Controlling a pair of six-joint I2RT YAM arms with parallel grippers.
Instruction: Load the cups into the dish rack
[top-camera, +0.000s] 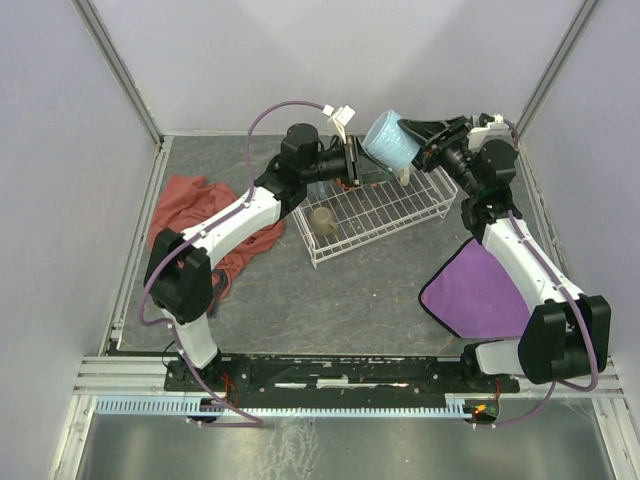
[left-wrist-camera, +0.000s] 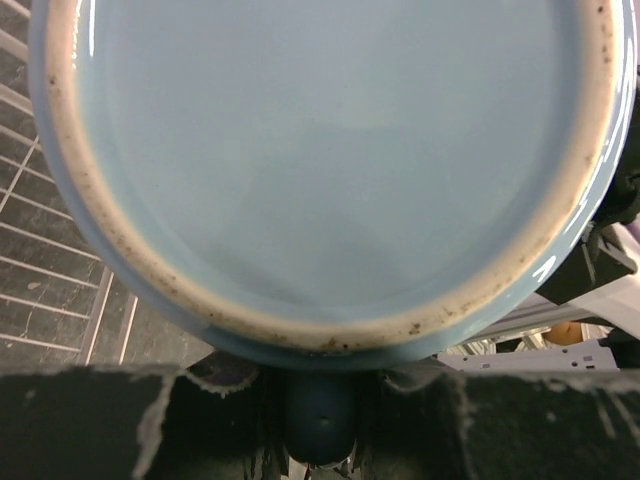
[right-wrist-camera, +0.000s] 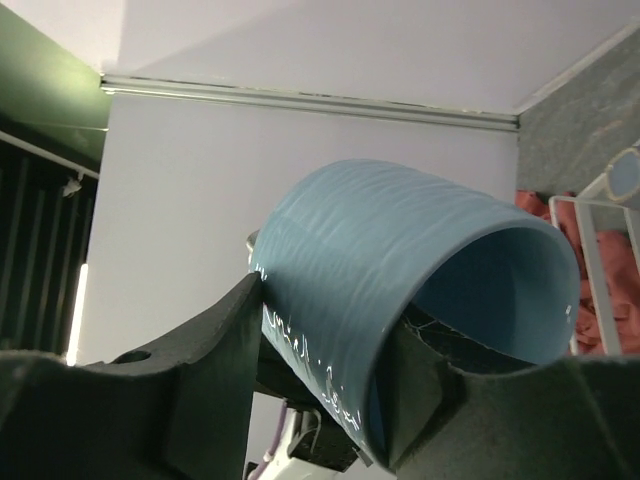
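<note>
left arm (top-camera: 235, 225): reaches toward 1 o'clock; left gripper (top-camera: 352, 165) clamped on light blue mug (top-camera: 386, 140) handle
right arm (top-camera: 520, 255): reaches toward 11 o'clock; right gripper (top-camera: 412, 148) jaws parted

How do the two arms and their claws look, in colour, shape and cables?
Both the left arm and the right arm have white rounded links between bulky black joints. A thin purple cable loops along each. The left claw and right claw are black, each with two flat matte fingers whose padding has ragged edges.

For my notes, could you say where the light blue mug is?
Overhead view: the mug is in mid-air between the left gripper and right gripper, above the rack's far edge.
</note>
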